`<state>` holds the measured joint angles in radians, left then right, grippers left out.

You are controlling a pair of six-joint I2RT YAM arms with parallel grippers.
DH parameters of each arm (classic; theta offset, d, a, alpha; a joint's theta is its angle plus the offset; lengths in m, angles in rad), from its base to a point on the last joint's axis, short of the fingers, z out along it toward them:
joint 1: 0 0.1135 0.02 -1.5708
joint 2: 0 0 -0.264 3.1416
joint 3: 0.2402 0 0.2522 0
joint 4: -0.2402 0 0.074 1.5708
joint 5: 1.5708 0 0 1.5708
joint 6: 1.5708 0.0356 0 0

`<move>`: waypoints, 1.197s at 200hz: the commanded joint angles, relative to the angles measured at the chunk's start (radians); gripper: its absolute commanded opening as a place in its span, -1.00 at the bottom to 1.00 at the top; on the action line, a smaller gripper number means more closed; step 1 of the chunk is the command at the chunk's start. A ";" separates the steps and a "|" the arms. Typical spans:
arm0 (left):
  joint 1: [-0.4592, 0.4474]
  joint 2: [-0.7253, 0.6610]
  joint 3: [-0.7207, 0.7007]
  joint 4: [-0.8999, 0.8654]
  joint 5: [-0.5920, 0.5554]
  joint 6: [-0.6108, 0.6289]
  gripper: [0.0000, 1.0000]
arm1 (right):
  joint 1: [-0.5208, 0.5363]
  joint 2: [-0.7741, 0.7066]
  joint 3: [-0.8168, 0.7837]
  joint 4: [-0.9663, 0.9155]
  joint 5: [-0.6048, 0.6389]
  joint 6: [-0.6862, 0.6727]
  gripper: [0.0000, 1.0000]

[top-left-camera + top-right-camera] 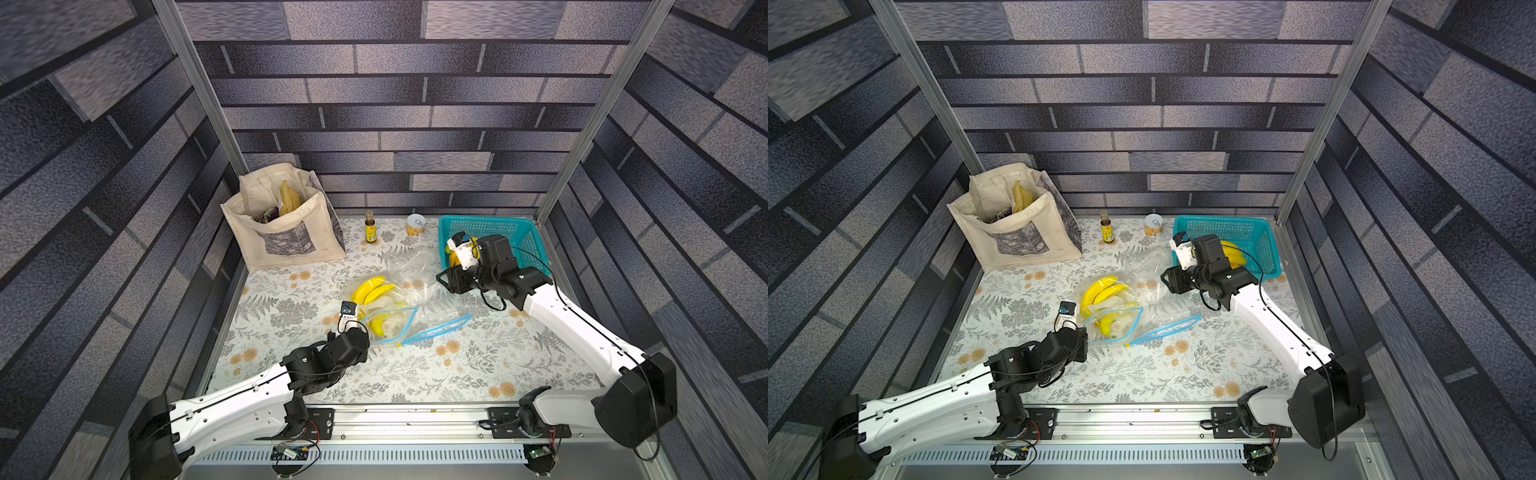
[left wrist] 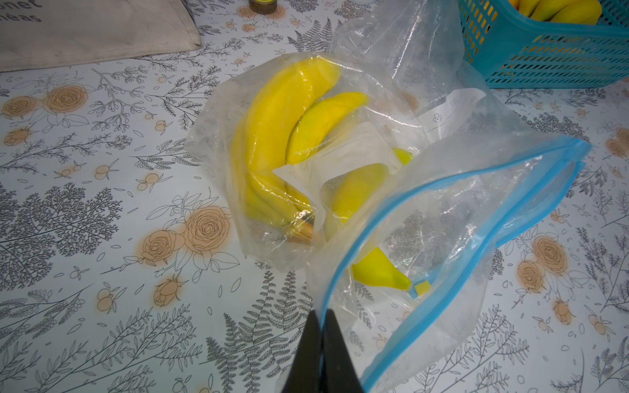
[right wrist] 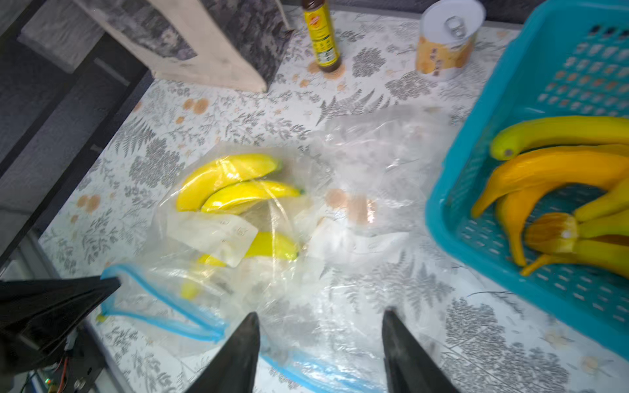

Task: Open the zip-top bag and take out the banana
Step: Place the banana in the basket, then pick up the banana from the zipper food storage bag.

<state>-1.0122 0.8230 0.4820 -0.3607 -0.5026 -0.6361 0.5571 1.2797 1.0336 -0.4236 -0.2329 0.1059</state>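
- Left end effector [image 2: 322, 316]: closed, pinching the lip of the bag [image 2: 452, 211] at the left end of its mouth. The blue zip is parted, so the mouth gapes in a loop.
- Right end effector [image 3: 320, 311]: fingers spread and holding nothing. It hangs above crumpled clear film between the bag and the basket [image 1: 484, 219].
- Banana [image 2: 376, 272]: inside the bag, just within the open mouth, with its tip close to the zip rim. A bunch [image 2: 269, 143] lies deeper, also under clear plastic.
- More bananas already lie in the basket. A second bag [image 1: 446, 322], flat and seemingly empty, lies just beside the held one on the worktop [image 1: 415, 374].
- The relation that matters: from the right end effector, the banana lies toward the robot's left and back toward the base. As far as both top views show, the mouth is turned partly upward.
- The banana's long axis runs from the bag's depth out toward the mouth, so it looks able to slide out lengthwise.
- Nearer arm: the left is close beside the banana but is busy holding the lip. The free right arm looks like the one to reach in.
- Judgement: the opening seems done, but this banana is not yet out.
- Risk: the fingers could close on loose film instead of fruit, or drag the bag out of the left pinch.
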 commanded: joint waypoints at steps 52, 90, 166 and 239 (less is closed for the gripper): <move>0.007 0.012 0.030 0.035 -0.003 0.015 -0.87 | 0.298 -0.122 -0.242 0.259 0.100 0.201 0.15; 0.006 0.047 0.053 0.032 0.003 0.015 -0.87 | 0.421 -0.001 -0.207 0.315 0.143 0.209 0.11; 0.007 0.019 0.046 0.036 0.003 0.009 -0.87 | 0.454 0.231 -0.111 0.368 0.195 0.210 0.08; 0.006 0.031 0.035 0.057 0.005 0.004 -0.87 | 0.460 0.404 0.001 0.325 0.194 0.223 0.04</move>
<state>-1.0126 0.8570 0.5049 -0.3172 -0.4973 -0.6361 1.0103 1.6489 0.9951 -0.0708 -0.0521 0.3183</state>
